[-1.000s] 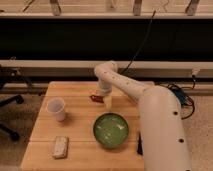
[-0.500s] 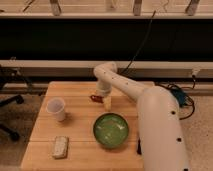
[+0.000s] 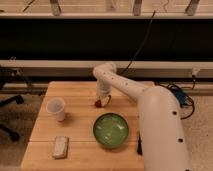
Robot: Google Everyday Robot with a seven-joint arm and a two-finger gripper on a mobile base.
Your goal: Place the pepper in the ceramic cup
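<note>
The pepper (image 3: pixel 98 103) is a small dark-red thing on the wooden table (image 3: pixel 80 95), near the middle and just beyond the green bowl. My gripper (image 3: pixel 104 99) points down right at the pepper's right side, partly covering it. The ceramic cup (image 3: pixel 56 108) is white and stands upright on the left part of the table, well to the left of the gripper and the pepper.
A wide green bowl (image 3: pixel 111 130) sits at the front of the table below the gripper. A pale rectangular block (image 3: pixel 61 146) lies at the front left. My white arm (image 3: pixel 155 120) fills the right side. A dark wall with rails runs behind.
The gripper has dropped slightly at the pepper. The cup, the bowl and the block have not moved.
</note>
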